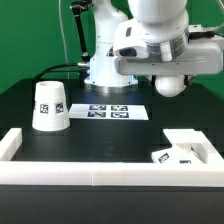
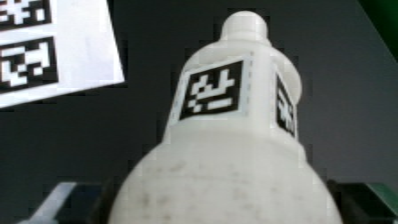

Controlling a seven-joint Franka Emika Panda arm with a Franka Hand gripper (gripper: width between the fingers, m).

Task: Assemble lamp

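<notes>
My gripper (image 1: 167, 72) is shut on the white bulb (image 1: 171, 85) and holds it high above the table, at the exterior view's right. In the wrist view the bulb (image 2: 222, 130) fills the picture, its round body between the dark fingers (image 2: 43, 203) of my gripper (image 2: 214, 207), its tagged stem pointing away. The cone-shaped shade (image 1: 50, 106) stands on the table at the exterior view's left. The flat square base (image 1: 187, 149) lies at the front right, against the rail.
The marker board (image 1: 112, 112) lies in the middle of the black table, and shows in the wrist view (image 2: 48, 48). White border rails (image 1: 100, 172) run along the front and both sides. The arm's base (image 1: 105, 62) stands behind.
</notes>
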